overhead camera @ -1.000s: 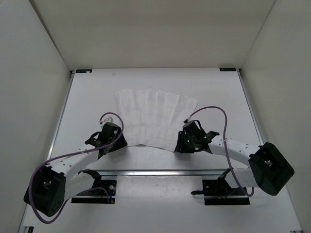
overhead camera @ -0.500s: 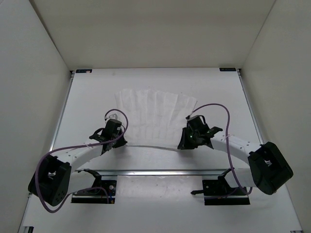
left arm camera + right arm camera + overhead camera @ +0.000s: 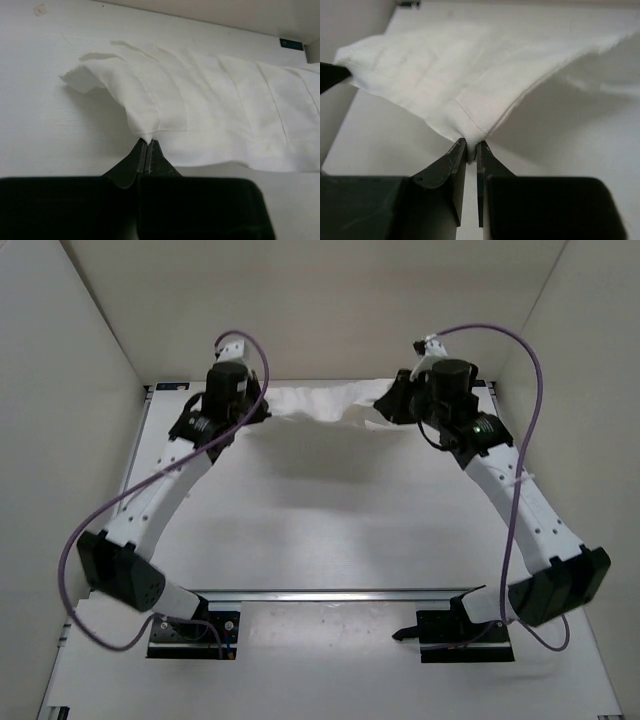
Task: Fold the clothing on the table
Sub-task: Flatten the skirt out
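Plain white walls [image 3: 300,300] enclose a matte white table [image 3: 330,520] with a metal rail [image 3: 340,593] along its near edge. In the overhead view the white cloth [image 3: 325,405] is a bunched, sagging band across the far end of the table, strung between the left gripper [image 3: 258,412] and the right gripper [image 3: 390,408]. From above it is unclear whether its middle touches the surface.

The wrist views show the grips, which the overhead view does not. The left gripper [image 3: 146,146] has its jaws pressed together on a hemmed edge of the cloth [image 3: 215,110], which spreads away in soft pleats with one flap curling up at the left. The right gripper [image 3: 468,149] has its jaws nearly together, pinching a hemmed corner. From there the cloth [image 3: 460,75] fans outward and is raised enough to cast a shadow on the table.

Both arms are stretched far forward from their bases. Both forearms angle inward, toward the middle of the table's far end. Purple cables [image 3: 510,350] loop above the wrists.
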Controlling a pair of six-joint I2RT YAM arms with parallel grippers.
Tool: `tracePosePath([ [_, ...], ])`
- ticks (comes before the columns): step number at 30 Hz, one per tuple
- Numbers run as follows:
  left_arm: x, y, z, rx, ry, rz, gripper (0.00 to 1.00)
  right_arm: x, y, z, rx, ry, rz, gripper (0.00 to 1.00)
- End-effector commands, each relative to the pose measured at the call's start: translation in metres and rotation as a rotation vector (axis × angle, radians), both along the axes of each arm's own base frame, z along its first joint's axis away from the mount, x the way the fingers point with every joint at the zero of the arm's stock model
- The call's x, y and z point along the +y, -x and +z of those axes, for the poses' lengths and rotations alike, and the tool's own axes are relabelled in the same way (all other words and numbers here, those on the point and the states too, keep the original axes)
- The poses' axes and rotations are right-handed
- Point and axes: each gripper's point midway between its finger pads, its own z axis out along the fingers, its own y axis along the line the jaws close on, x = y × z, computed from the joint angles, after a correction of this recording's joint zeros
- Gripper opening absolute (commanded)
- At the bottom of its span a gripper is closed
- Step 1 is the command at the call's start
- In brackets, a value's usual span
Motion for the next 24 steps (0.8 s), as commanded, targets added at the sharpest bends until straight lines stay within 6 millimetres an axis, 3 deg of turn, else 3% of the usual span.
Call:
tracePosePath([
  [1, 0.020, 0.061, -0.077, 0.178, -0.055, -0.010, 0.00, -0.012, 0.032, -0.086, 0.202, 0.065, 0.042, 0.01],
  [2, 0.021, 0.075, -0.115, 0.242, -0.049, -0.023, 0.00, -0.017, 0.043, -0.113, 0.251, 0.063, 0.043, 0.00],
  [3, 0.022, 0.083, -0.120, 0.237, -0.015, -0.020, 0.00, -0.022, 0.058, -0.142, 0.313, 0.064, 0.037, 0.00],
  [4, 0.024, 0.104, -0.155, 0.308, -0.021, -0.023, 0.00, -0.024, 0.068, -0.152, 0.327, 0.065, 0.036, 0.00],
  [5, 0.026, 0.122, -0.184, 0.364, -0.026, -0.024, 0.00, -0.027, 0.081, -0.180, 0.385, 0.070, 0.027, 0.00],
  [6, 0.027, 0.129, -0.195, 0.382, -0.016, -0.026, 0.00, -0.030, 0.098, -0.204, 0.442, 0.074, 0.019, 0.00],
  [8, 0.028, 0.166, -0.238, 0.475, -0.033, -0.043, 0.00, -0.033, 0.123, -0.230, 0.522, 0.062, 0.014, 0.00],
  [10, 0.026, 0.189, -0.258, 0.534, -0.023, -0.062, 0.00, -0.038, 0.152, -0.257, 0.616, 0.049, 0.009, 0.00],
  [11, 0.026, 0.200, -0.265, 0.557, -0.027, -0.075, 0.00, -0.040, 0.157, -0.261, 0.630, 0.042, -0.003, 0.00],
  [16, 0.031, 0.239, -0.282, 0.636, -0.046, -0.114, 0.00, -0.041, 0.206, -0.280, 0.753, 0.061, 0.030, 0.00],
  [22, 0.033, 0.261, -0.261, 0.625, -0.012, -0.139, 0.00, -0.039, 0.248, -0.280, 0.821, 0.068, 0.066, 0.00],
  [24, 0.029, 0.263, -0.247, 0.594, 0.019, -0.155, 0.00, -0.039, 0.252, -0.271, 0.798, 0.056, 0.070, 0.00],
])
